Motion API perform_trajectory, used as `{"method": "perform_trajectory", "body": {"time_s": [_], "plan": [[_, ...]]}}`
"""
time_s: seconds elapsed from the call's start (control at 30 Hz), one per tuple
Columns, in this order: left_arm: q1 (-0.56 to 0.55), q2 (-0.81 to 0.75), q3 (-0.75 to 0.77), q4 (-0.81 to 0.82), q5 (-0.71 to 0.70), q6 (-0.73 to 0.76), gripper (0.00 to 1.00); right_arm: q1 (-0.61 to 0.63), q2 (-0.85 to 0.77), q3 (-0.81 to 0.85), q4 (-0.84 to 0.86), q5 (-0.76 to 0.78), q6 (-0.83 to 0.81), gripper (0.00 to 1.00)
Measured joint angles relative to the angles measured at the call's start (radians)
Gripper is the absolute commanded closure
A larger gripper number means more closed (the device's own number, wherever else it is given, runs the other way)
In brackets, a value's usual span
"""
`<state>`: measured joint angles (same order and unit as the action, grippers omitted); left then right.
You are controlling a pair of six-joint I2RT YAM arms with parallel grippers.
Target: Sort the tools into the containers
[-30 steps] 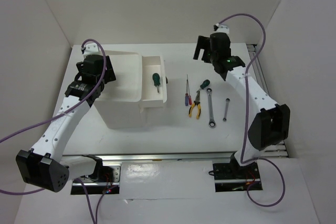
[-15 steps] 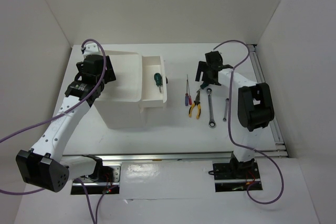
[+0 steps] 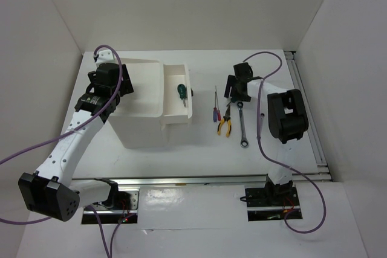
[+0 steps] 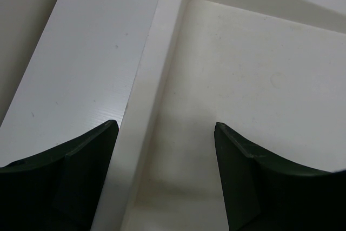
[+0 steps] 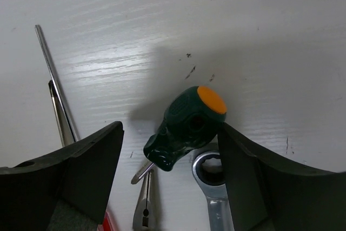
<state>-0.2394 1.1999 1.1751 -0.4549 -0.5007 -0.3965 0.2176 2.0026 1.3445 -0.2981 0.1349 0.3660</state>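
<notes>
A stubby green-handled screwdriver with an orange cap lies on the table. My right gripper is open and down around it, one finger on each side; it also shows in the top view. Next to it lie a silver wrench, plier tips and thin screwdriver shafts. In the top view I see the thin screwdrivers, yellow-and-black pliers and the wrench. Another green screwdriver lies in the pulled-out drawer of the white box. My left gripper is open and empty over the top bin's rim.
White walls close in the table on the left, back and right. A metal rail runs along the table's right edge. Purple cables trail from both arms. The second wrench shows partly beside the right arm.
My right arm came down from the raised back position to the table and now straddles the green screwdriver. The left arm has not moved.
</notes>
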Motion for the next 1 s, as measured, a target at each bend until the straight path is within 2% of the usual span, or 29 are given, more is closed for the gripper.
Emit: {"method": "perform_trajectory", "body": {"time_s": [0.2,0.37,0.53,0.57,0.6,0.67,0.7,0.73,0.83,1.0], "plan": [[0.000,0.000,0.000,0.000,0.000,0.000,0.17,0.000,0.019,0.052,-0.010,-0.015,-0.004,0.24],[0.000,0.000,0.000,0.000,0.000,0.000,0.17,0.000,0.064,0.121,-0.010,-0.016,-0.015,0.31],[0.000,0.000,0.000,0.000,0.000,0.000,0.17,0.000,0.084,0.121,-0.018,-0.015,-0.019,0.36],[0.000,0.000,0.000,0.000,0.000,0.000,0.17,0.000,0.084,0.121,-0.018,-0.015,-0.019,0.41],[0.000,0.000,0.000,0.000,0.000,0.000,0.17,0.000,0.084,0.121,-0.019,-0.015,-0.022,0.53],[0.000,0.000,0.000,0.000,0.000,0.000,0.17,0.000,0.088,0.121,-0.019,-0.015,-0.023,0.69],[0.000,0.000,0.000,0.000,0.000,0.000,0.17,0.000,0.089,0.121,-0.017,-0.015,-0.022,0.82],[0.000,0.000,0.000,0.000,0.000,0.000,0.17,0.000,0.089,0.121,-0.017,-0.016,-0.022,0.82],[0.000,0.000,0.000,0.000,0.000,0.000,0.17,0.000,0.089,0.122,-0.018,-0.017,-0.024,0.94],[0.000,0.000,0.000,0.000,0.000,0.000,0.17,0.005,0.066,0.122,-0.042,-0.017,-0.023,0.95]]}}
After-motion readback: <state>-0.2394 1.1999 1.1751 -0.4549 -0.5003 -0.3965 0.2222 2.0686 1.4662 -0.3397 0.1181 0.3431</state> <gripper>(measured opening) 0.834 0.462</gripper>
